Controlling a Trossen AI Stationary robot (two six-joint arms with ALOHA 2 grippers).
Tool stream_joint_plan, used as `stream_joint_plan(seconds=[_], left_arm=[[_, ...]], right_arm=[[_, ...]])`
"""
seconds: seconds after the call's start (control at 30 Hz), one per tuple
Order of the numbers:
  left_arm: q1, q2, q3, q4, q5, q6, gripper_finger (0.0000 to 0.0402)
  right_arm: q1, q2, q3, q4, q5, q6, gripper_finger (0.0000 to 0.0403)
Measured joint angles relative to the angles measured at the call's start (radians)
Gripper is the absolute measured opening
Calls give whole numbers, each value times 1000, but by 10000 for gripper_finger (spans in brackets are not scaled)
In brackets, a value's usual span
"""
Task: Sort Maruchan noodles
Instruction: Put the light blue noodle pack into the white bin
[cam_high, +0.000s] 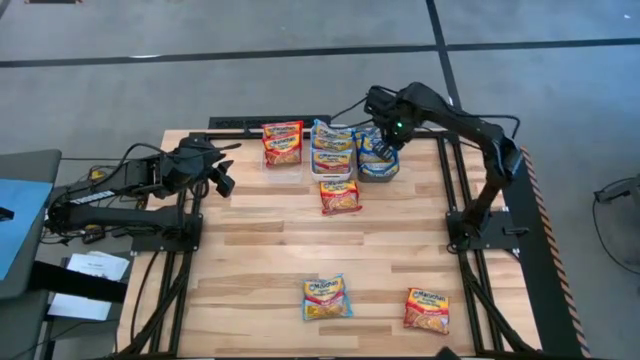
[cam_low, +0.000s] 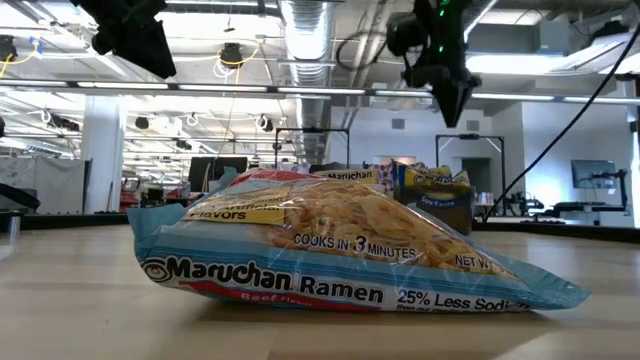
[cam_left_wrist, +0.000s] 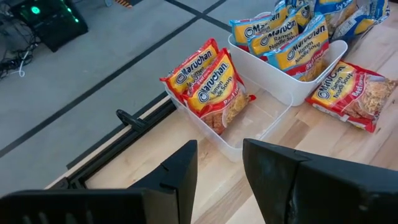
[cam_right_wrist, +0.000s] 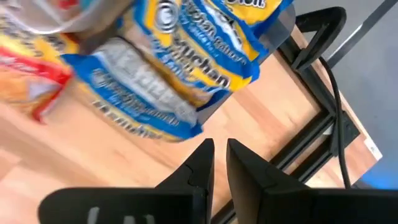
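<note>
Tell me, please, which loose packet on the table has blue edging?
The blue-edged plastic ramen packet near the front edge; the other two loose packets are red.

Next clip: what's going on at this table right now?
A two-arm robot is sorting Maruchan ramen packets into three bins along the table's far edge. The right gripper hovers over the rightmost bin, which holds blue packets, holding nothing. The left gripper waits open near the left edge. Red packets stand in the clear bin. Three packets lie loose: a red one by the white bin, and two at the near edge.
</note>
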Motion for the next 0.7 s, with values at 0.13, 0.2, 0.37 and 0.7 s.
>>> stream_joint_plan(seconds=[0.13,0.2,0.37,0.7], left_arm=[[0,0,0,0,3,0,116],[0,0,0,0,3,0,116],[0,0,0,0,4,8,116],[0,0,0,19,62,8,116]], right_arm=[[59,-61,0,-14,-14,58,65],[89,-92,0,-13,-51,77,65],[169,-139,0,-10,-158,95,65],[356,-142,0,-6,-345,240,78]])
